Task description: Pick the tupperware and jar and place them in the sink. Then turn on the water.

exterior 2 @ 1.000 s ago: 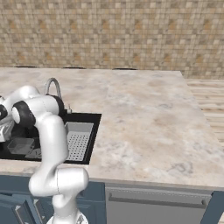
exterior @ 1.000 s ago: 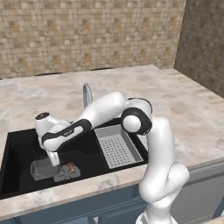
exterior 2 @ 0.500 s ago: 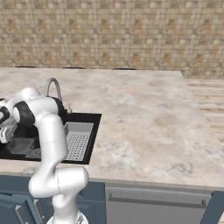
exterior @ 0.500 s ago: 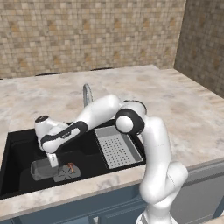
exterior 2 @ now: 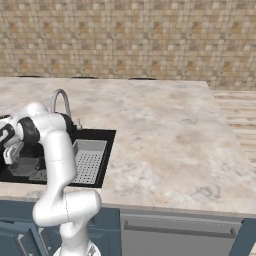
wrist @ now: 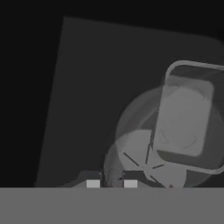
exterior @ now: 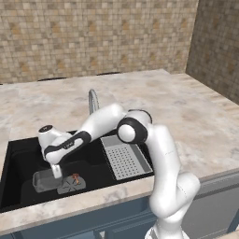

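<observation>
My gripper (exterior: 57, 173) hangs low inside the black sink (exterior: 18, 145), over its left half; it also shows at the left edge of the right base view (exterior 2: 13, 153). Its jaws stand nearly together on the rim of the jar (wrist: 135, 118), a faint see-through round cylinder that spreads up and right from the gripper (wrist: 111, 183). The grey tupperware (exterior: 45, 181) lies on the sink floor just left of the fingers, and seen through the jar it is a rounded rectangle (wrist: 188, 118). No water runs from the curved silver tap (exterior: 92, 100).
The round drain (exterior: 72, 183) sits under the jar beside the tupperware. A grey perforated strainer tray (exterior: 122, 158) fills the sink's right part. Marble counter (exterior: 186, 116) surrounds the basin, with a tiled wall behind.
The arm's elbow has drifted slightly left. The hand stays low in the sink with its jaws as they were.
</observation>
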Motion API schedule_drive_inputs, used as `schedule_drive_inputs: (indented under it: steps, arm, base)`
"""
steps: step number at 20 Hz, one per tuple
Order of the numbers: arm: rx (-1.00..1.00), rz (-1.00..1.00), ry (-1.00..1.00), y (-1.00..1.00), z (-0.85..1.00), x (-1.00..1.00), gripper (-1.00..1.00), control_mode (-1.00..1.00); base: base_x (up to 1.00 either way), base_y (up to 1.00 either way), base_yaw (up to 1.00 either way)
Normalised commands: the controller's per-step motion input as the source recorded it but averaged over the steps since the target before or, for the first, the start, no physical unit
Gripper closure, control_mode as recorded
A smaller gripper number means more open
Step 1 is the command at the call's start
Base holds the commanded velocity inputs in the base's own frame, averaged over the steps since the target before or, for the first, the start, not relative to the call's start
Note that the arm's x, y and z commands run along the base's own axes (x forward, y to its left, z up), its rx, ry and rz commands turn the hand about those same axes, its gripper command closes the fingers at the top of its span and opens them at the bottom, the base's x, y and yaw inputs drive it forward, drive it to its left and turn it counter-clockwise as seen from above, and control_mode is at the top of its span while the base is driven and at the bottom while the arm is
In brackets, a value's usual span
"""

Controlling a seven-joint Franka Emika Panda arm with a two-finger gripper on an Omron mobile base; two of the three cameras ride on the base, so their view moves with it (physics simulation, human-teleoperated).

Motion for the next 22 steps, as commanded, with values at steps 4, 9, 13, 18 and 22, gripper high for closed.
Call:
schedule_drive_inputs:
  steps: [4,9,13,18,22]
  arm:
    - [0.0,0.0,0.0,0.21,-0.18,0.28,1.0,-1.0]
    - [0.0,0.0,0.01,0.27,-0.22,0.29,1.0,-1.0]
    - [0.0,0.0,0.04,0.27,-0.25,0.35,1.0,-1.0]
    - [0.0,0.0,0.03,0.25,-0.24,0.26,1.0,-1.0]
    - [-0.01,0.0,0.01,0.13,-0.29,0.02,-1.0,-1.0]
  base:
    - [0.0,0.0,0.0]
    - [0.0,0.0,0.0]
    - [0.0,0.0,0.0]
    - [0.0,0.0,0.0]
    - [0.0,0.0,0.0]
